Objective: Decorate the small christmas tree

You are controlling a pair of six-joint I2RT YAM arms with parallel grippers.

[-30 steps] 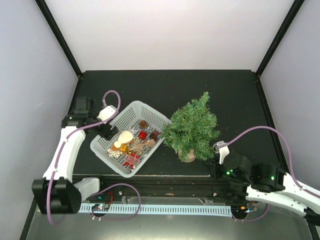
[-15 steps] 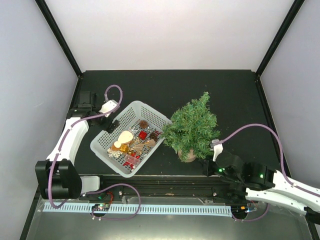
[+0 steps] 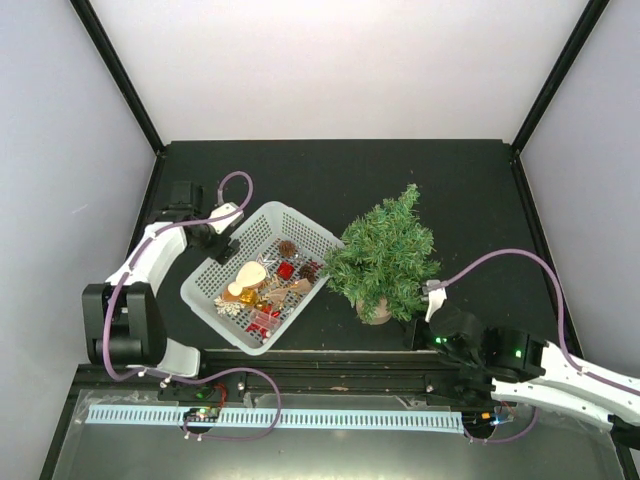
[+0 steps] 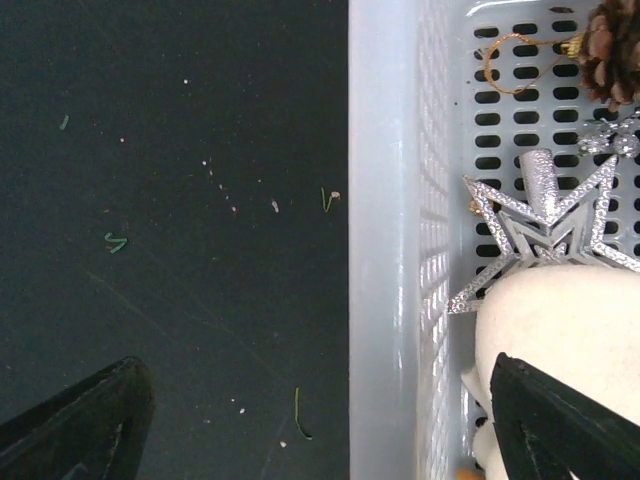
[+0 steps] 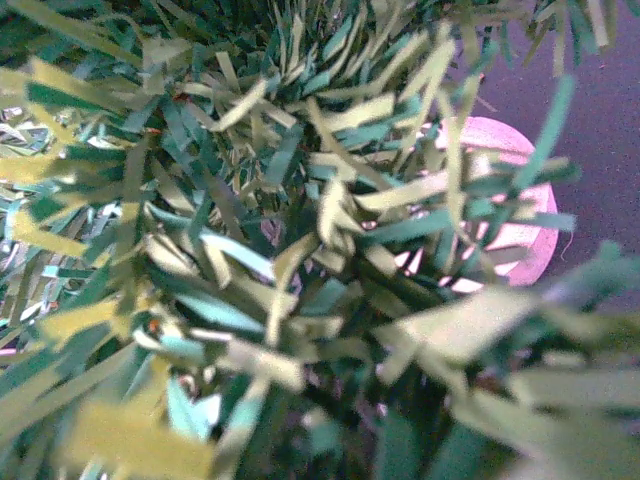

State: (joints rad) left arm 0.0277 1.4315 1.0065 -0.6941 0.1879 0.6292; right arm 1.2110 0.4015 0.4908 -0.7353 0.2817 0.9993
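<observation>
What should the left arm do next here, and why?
Probably close on the basket's wall and shift the basket a little. The left arm's jaws stand open astride the basket's wall, one over bare table, so closing now would catch the wall.

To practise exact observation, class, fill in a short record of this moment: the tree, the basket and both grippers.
tree: small christmas tree, upright on the black table, right of the basket
basket: white basket, holding a silver star, a pine cone and other ornaments
left gripper: left gripper open, straddling the basket rim from above
right gripper: right gripper shut, among the tree's lower branches; any ornament held is hidden
</observation>
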